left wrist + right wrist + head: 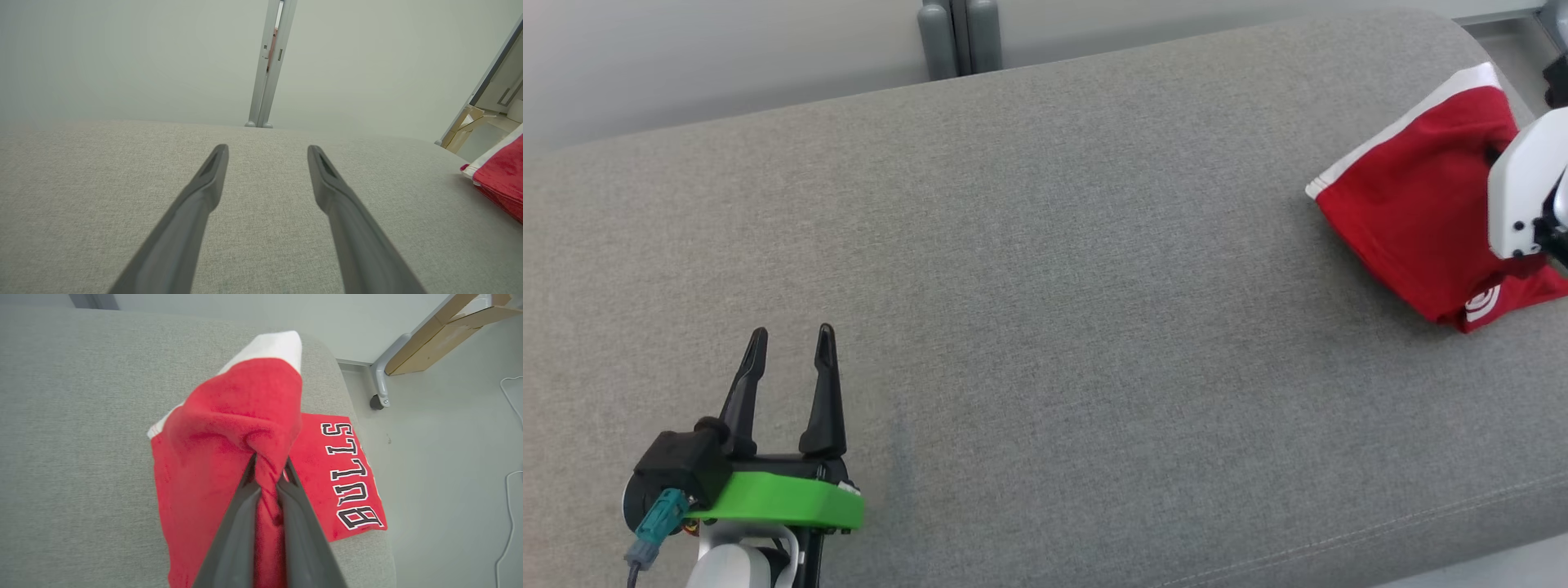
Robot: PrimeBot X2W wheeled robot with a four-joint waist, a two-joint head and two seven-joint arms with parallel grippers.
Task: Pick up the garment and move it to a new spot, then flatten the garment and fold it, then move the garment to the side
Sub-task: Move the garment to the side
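Note:
The garment (1409, 192) is a pair of red shorts with a white band and black-and-white "BULLS" lettering, lying at the far right end of the grey cushioned surface (1045, 269). In the right wrist view my right gripper (267, 467) is shut on a pinched ridge of the garment (229, 428), and the cloth tents up around the fingertips. Its white wrist housing (1523, 192) covers part of the shorts in the head view. My left gripper (791, 336) stands open at the lower left, far from the garment, nothing between its fingers (204, 183). An edge of the garment (500, 179) shows at the left wrist view's right side.
The cushion's rounded right end (359, 428) drops to a pale floor beside the shorts. A castor leg (378, 392) and an open cardboard box stand on that floor. A grey post (960, 37) rises behind the cushion against the wall.

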